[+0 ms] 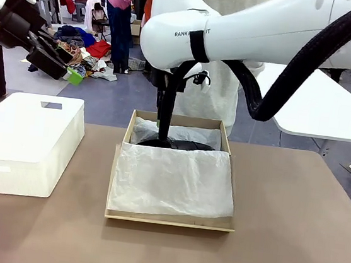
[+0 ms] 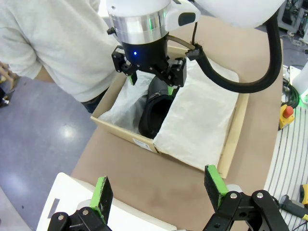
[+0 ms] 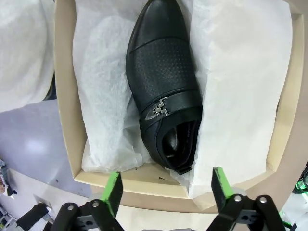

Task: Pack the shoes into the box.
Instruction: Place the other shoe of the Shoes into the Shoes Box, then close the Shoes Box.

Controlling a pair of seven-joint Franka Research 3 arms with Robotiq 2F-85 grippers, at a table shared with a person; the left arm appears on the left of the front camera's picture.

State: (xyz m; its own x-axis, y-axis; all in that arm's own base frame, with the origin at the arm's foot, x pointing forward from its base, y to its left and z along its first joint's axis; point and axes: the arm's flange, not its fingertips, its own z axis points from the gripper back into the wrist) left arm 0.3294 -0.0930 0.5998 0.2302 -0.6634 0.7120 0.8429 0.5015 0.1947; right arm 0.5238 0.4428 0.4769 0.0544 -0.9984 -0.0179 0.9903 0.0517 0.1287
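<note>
Right hand (image 3: 167, 191) stands wide open just above the heel end of a black slip-on shoe (image 3: 166, 91), its green pads spread well clear of the leather and gripping nothing. The shoe lies on its sole in the brown cardboard shoebox (image 3: 65, 96), toe toward the top of the right wrist frame, with the silver buckle (image 3: 160, 108) facing up. White tissue paper (image 3: 245, 82) lines the box on both sides of the shoe, and one sheet covers the larger part of the box at the right of that frame.

From the front, the shoe (image 1: 183, 145) sits at the far end of the box (image 1: 168, 219), at frame centre on the tan surface (image 1: 289, 246), and the tissue (image 1: 173, 182) hides the near part. A white plastic bin (image 1: 21, 146) rests at the left, well apart from the box.

Left hand (image 1: 74, 75) hangs in the air at the upper left, fully open and empty. Its wrist view looks past its own fingers (image 2: 215, 185) at the right hand (image 2: 153, 82) over the shoe (image 2: 156, 110). A person in a cream top (image 2: 53, 43) stands beyond the box.
</note>
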